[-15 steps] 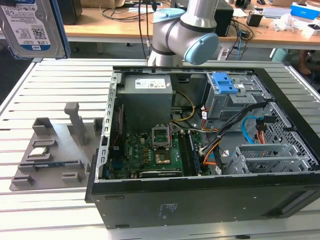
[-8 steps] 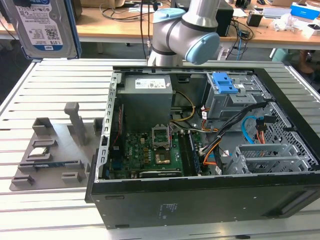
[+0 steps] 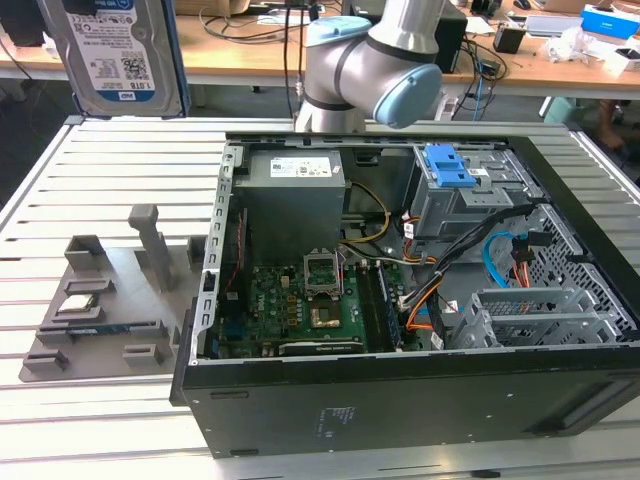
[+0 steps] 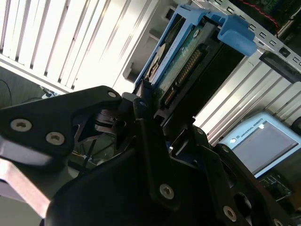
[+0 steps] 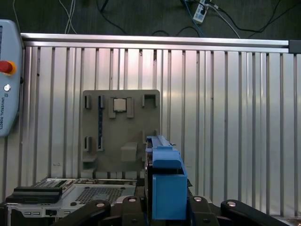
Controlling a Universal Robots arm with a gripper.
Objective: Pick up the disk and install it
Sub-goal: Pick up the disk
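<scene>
Exterior view, left to right: the disk (image 3: pixel 115 55) hangs upright at the top left, well above the table (image 3: pixel 100 190). It is flat silver metal with a white-and-blue label facing the camera and a blue plastic bracket along its edge. Below, ribbed aluminium slats carry a matte grey fixture plate (image 3: pixel 110 290) with raised posts and slots. A small square silver chip (image 3: pixel 80 305) lies in one pocket. In the centre is an open black computer case (image 3: pixel 400 410) holding a boxy grey power supply (image 3: pixel 295 185) and a green motherboard (image 3: pixel 300 310). Further right is a grey sheet-metal bay (image 3: pixel 450 215) topped by a blue latch (image 3: pixel 448 168), with orange and blue cables (image 3: pixel 522 264) looping beside it. The arm (image 3: pixel 375 55) stands behind the case, a smooth silver tube with pale blue joint caps.

Second wrist view: the gripper (image 4: pixel 157 106) is black with bolted links, its jaws closed tight on the disk's edge (green circuit board and connector row face this camera). A teach pendant (image 4: pixel 258 146) lies on the slats beyond.

First wrist view: the bracket's blue end sits clamped between the gripper's black halves, above the slats, with the fixture plate and chip beyond.
</scene>
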